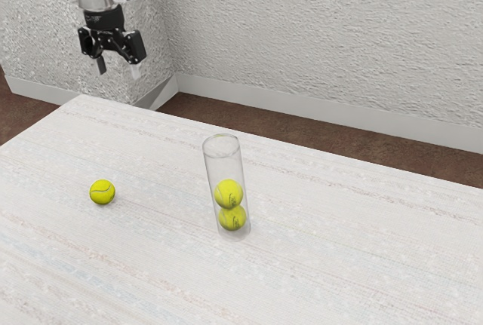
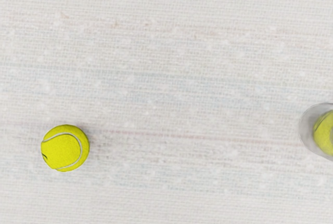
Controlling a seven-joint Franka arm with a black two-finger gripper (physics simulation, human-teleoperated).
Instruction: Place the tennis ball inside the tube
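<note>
High over the table's far left part in the exterior view, my gripper (image 1: 118, 68) stands open, its two fingers apart with nothing between them. A loose yellow tennis ball (image 1: 103, 191) lies on the table at the exterior view's left, well below my gripper. The clear tube (image 1: 215, 168) stands upright to the exterior view's right of that ball, with two tennis balls stacked inside its lower part. From above, the wrist view has the loose tennis ball (image 2: 65, 148) and, apart from it, part of the tube (image 2: 308, 130) with a ball inside.
The pale, faintly striped table (image 1: 339, 257) carries the ball and the tube, with a stretch of bare surface between them. Behind the table's far edge are a brown floor and a rough white wall (image 1: 324, 38).
</note>
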